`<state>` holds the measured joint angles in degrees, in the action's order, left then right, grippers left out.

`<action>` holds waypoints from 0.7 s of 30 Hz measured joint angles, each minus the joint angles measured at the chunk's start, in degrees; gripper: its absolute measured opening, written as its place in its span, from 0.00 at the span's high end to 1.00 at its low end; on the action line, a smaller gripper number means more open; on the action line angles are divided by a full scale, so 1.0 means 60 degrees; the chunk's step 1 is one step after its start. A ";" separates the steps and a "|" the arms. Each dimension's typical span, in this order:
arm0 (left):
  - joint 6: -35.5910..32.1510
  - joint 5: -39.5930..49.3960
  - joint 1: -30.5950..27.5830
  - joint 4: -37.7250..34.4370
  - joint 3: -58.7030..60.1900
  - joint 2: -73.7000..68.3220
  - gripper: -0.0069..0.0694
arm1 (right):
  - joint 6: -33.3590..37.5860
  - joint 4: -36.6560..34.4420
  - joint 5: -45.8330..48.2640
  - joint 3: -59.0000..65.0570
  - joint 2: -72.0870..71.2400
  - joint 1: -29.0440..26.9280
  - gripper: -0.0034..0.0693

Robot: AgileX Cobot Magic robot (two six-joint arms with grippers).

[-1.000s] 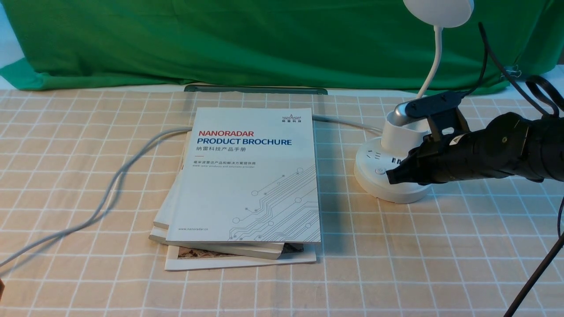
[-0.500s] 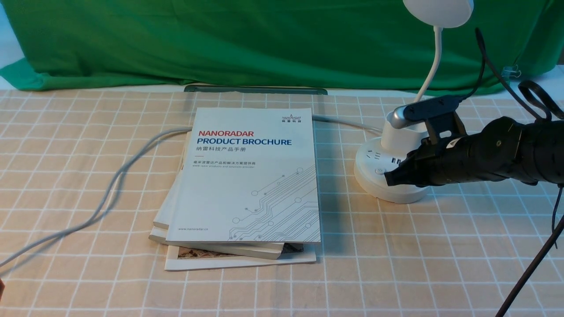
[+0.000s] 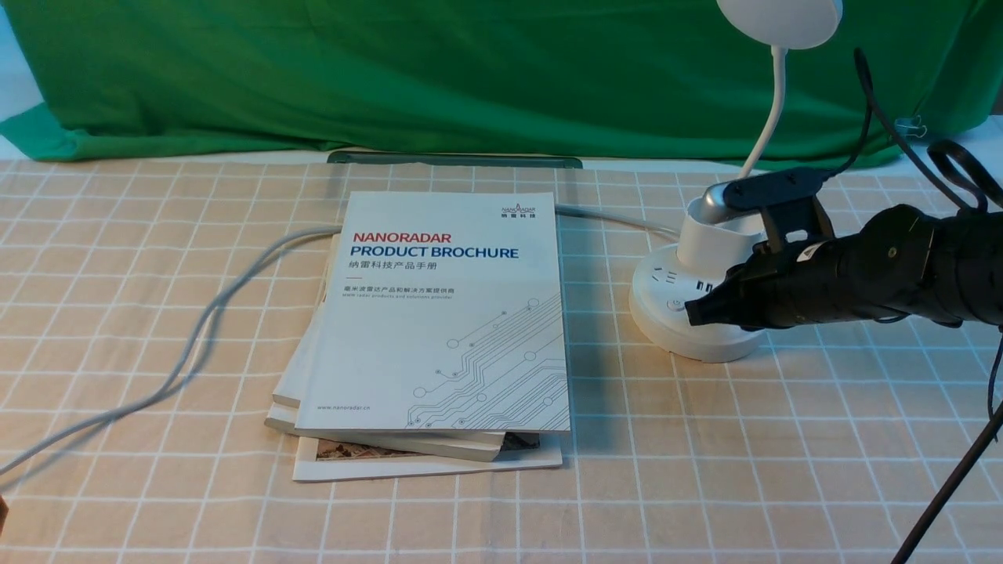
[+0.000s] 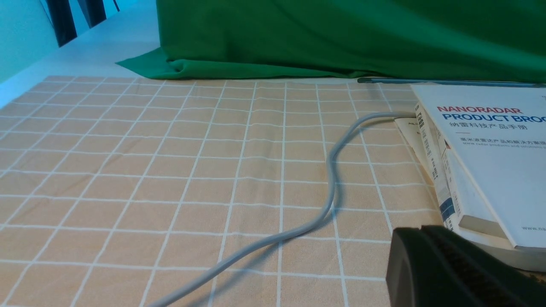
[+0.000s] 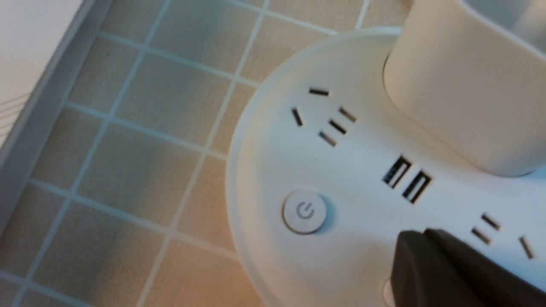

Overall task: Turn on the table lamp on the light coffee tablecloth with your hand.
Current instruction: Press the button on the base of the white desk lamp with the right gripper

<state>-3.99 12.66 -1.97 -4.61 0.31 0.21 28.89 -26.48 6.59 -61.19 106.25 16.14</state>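
The white table lamp stands at the right on the light coffee tablecloth (image 3: 783,446), with its round base (image 3: 666,329), cup holder (image 3: 709,243), thin neck and disc head (image 3: 780,19). The head shows no glow. My right gripper (image 3: 693,313) is shut and empty, its pointed tip over the base. In the right wrist view the tip (image 5: 411,245) lies beside the power button (image 5: 305,212) and covers part of a second round button (image 5: 386,293). I cannot tell whether it touches. My left gripper (image 4: 411,233) is shut, low over the cloth beside the books.
A stack of brochures (image 3: 447,313) lies in the middle of the cloth, also in the left wrist view (image 4: 490,149). A grey cable (image 3: 196,345) runs from the left under the stack toward the lamp. A green cloth (image 3: 392,70) hangs at the back.
My right gripper's tip dipped a little down and left over the lamp base, then came back up slightly. The lamp head looks the same.
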 joint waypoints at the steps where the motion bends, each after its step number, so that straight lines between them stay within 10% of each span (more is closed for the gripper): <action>1: 0.0000 0.0000 0.0000 0.0000 0.0000 0.0000 0.88 | 0.0030 0.0012 0.0010 0.0000 -0.0146 0.0000 0.92; 21: 0.0000 0.0000 0.0000 0.0000 0.0000 0.0000 0.88 | 0.0109 0.0115 0.0093 0.0000 0.0262 0.0000 0.92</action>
<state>-3.99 12.66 -1.97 -4.61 0.31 0.21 29.54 -25.80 7.14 -61.19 107.82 16.14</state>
